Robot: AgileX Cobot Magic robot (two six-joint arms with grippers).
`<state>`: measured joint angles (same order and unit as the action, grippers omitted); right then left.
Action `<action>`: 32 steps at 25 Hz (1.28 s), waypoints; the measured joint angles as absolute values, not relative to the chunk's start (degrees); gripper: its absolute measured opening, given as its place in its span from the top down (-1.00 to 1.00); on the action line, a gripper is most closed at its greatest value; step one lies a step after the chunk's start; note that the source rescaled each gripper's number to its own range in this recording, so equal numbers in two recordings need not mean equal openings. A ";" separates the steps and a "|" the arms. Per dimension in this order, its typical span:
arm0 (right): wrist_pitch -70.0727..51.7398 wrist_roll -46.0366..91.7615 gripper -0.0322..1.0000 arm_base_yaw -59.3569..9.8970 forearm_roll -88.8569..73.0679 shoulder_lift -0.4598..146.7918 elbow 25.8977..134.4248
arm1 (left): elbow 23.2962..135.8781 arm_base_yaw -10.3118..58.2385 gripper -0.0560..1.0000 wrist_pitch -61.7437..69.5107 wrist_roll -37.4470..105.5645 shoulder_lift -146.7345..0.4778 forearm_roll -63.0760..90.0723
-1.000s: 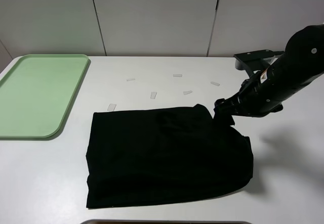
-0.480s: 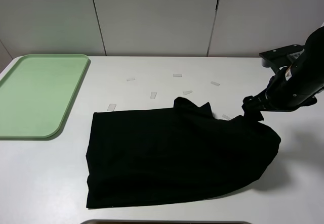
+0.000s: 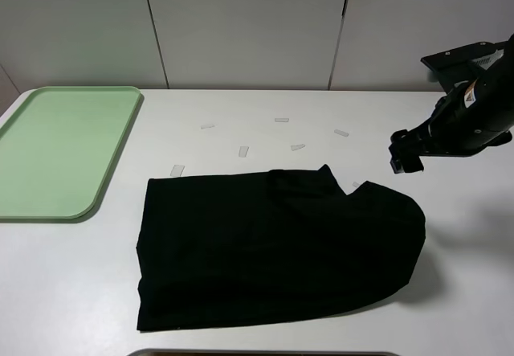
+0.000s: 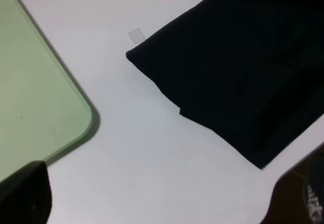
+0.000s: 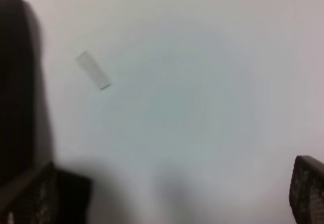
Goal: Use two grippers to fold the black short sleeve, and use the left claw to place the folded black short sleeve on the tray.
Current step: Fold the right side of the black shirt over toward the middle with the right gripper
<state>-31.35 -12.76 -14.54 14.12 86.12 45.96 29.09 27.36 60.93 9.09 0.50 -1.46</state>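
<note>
White tabletop (image 3: 450, 292) spreads beneath pale wall panels (image 3: 241, 26). A plain black soft cloth short-sleeve shirt (image 3: 273, 251) lies at its middle, loosely folded into a rough rectangle, with its right end rounded and rumpled. A pale mint-green rectangular plastic tray (image 3: 56, 151) with a low rim sits well left of the shirt, with nothing on it.

The bulky black left claw (image 4: 162, 201) is held high and back, out of the head camera's view, jaws spread wide, holding nothing. The bulky matte-black right gripper (image 3: 405, 157) hovers beyond the shirt's far right corner, apart from the cloth, also wide open and empty-handed.

The fold looks unfinished. To do it well, the 2 grippers should probably pinch matching corners on 1 edge of the shirt, lift together and low, and lay the cloth over evenly so the rumpled right end flattens.

Open table lies left and right of the shirt. Its near edge runs close to the table's front edge, so room is tight there. Small pale tape strips (image 3: 244, 151) dot the surface just beyond the shirt.
</note>
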 joint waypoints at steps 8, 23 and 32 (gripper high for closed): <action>-32.32 -16.81 -1.00 -5.41 18.17 87.50 44.84 | 29.09 27.36 -1.00 60.93 9.09 0.50 -1.46; -26.89 -17.43 -1.00 -19.95 -1.86 89.46 37.95 | 29.09 27.36 -1.00 60.93 9.09 0.50 -1.48; -26.63 -17.43 -1.00 -33.28 -11.98 89.12 37.95 | 29.09 27.36 -1.00 60.93 9.09 0.50 -1.48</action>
